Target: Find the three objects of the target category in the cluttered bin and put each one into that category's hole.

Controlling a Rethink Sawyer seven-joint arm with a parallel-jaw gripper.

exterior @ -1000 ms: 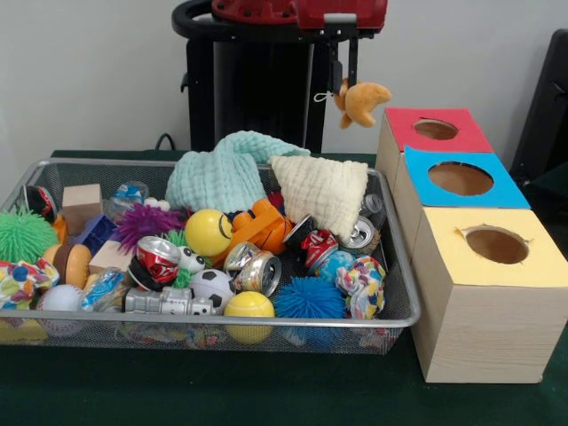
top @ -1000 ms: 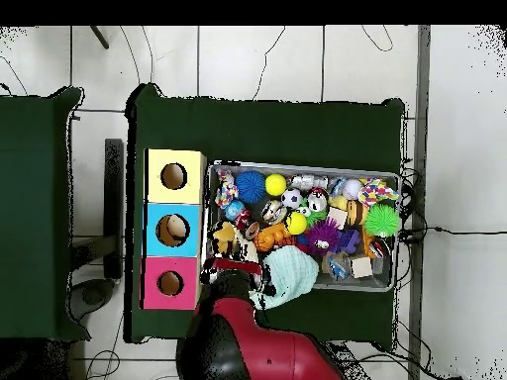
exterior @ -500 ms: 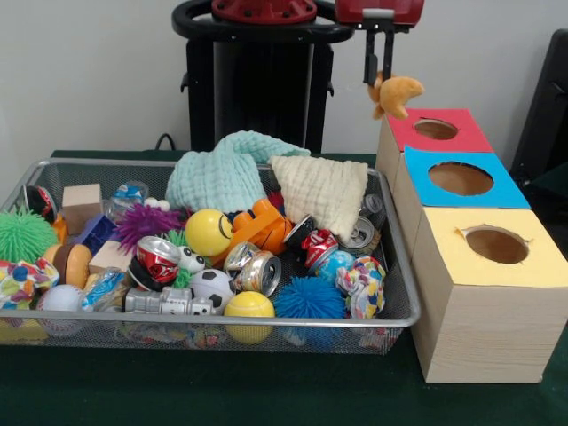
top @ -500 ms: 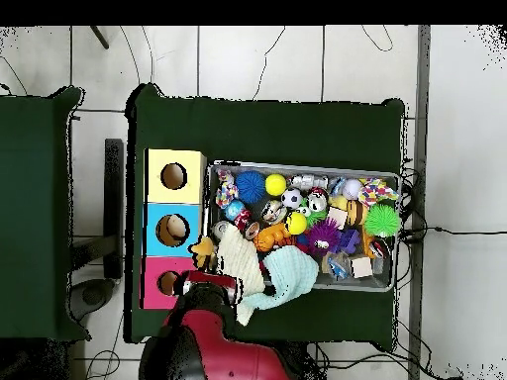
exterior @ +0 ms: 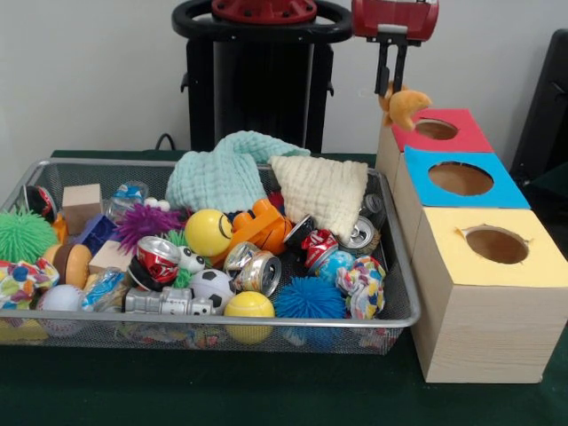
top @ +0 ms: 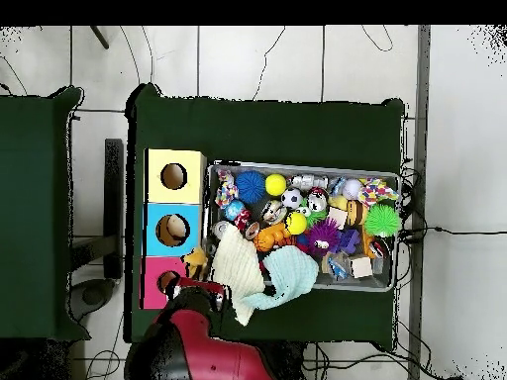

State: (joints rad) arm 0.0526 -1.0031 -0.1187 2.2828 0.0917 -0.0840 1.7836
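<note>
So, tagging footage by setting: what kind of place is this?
Probably a robotics lab: a wire bin of mixed toys, three sorting boxes with colored holes, and loose cables across a tiled floor.

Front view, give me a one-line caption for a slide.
End effector carries an orange plush toy beside the red box's hole, past the cluttered wire bin.

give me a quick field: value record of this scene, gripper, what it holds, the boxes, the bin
gripper: shut on orange plush toy
orange plush toy: hanging from the jaws, beside the near edge of the red box, not yet in a hole
red box: round hole on top, farthest of three
blue box: middle, round hole
yellow box: nearest the camera, round hole
wire bin: full of balls, cans, blocks
cloths: mint cloth and cream cloth at the bin's far side
</note>
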